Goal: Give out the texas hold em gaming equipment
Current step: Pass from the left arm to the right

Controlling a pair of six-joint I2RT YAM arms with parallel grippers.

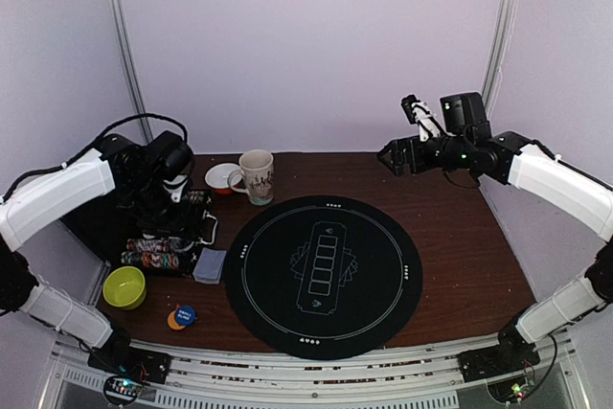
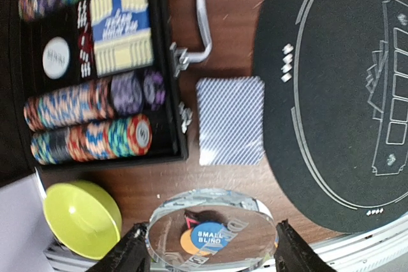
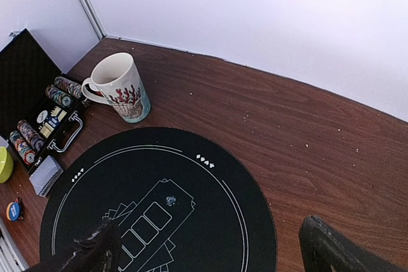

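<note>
Left gripper (image 2: pixel 207 258) clamps the clear disc (image 2: pixel 210 218) by its rim, aloft near the chip case (image 2: pixel 167 81), right gripper (image 3: pixel 209 241) gaping empty; best carry it level to the mat (image 2: pixel 319 125), lower before letting go.

Top view looks down; both wrist views share the mat (image 1: pixel 273 270).

Chip case (image 2: pixel 159 148) runs past the top edge.
</note>
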